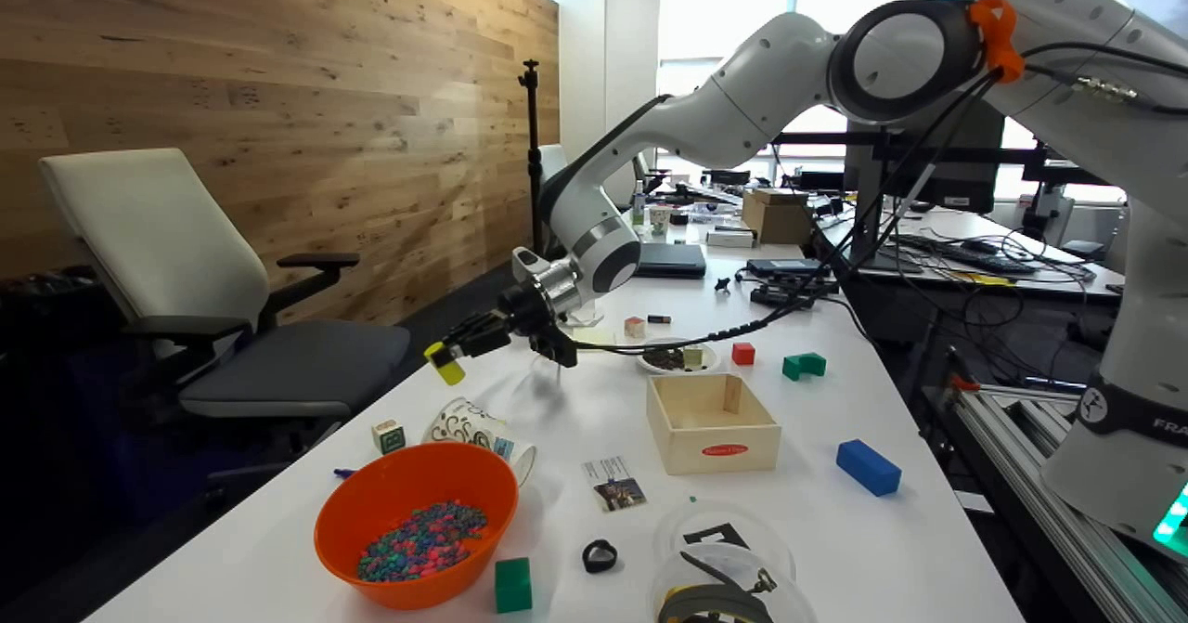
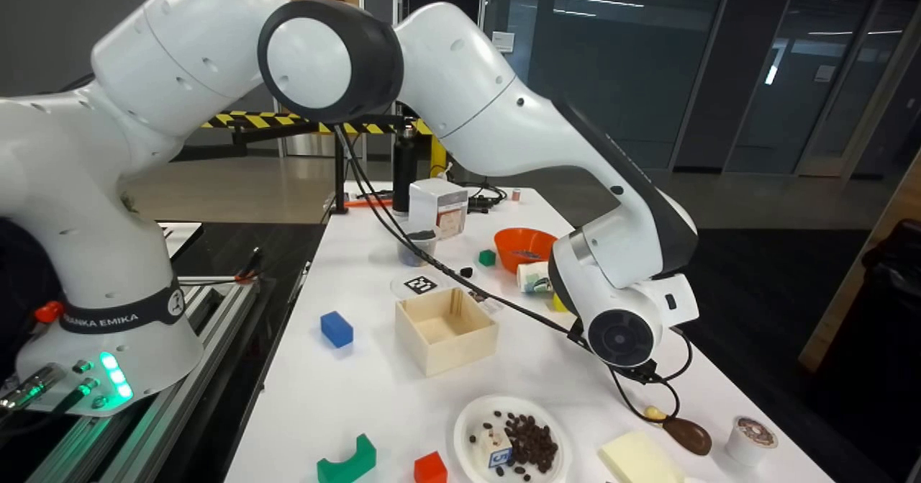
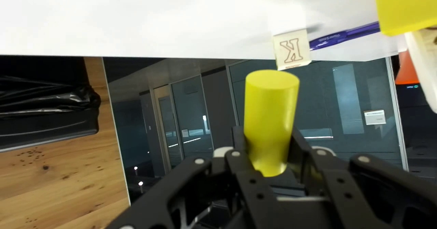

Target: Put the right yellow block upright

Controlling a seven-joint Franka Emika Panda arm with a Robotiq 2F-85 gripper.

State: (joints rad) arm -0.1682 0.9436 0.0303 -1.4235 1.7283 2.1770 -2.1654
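My gripper [image 3: 268, 133] is shut on a plain bright yellow cylinder-shaped block [image 3: 271, 113]. The block stands out past the fingertips, its round end face showing in the wrist view. In an exterior view the gripper [image 1: 461, 346] holds this block [image 1: 450, 372] tilted in the air, above the table's left edge. A second yellow block [image 3: 406, 7] shows at the right edge of the wrist view, by the cup. A yellow patch [image 2: 559, 303] shows beside the arm in an exterior view; I cannot tell which block it is. There the arm hides the gripper.
A patterned cup [image 1: 464, 423] lies on its side behind the orange bowl [image 1: 385, 488]. A letter block [image 3: 292, 49] and a purple pen [image 3: 341, 38] lie near the table edge. A wooden box [image 1: 715, 456], a blue block [image 1: 869, 468] and a plate of beans [image 2: 468, 461] stand further off.
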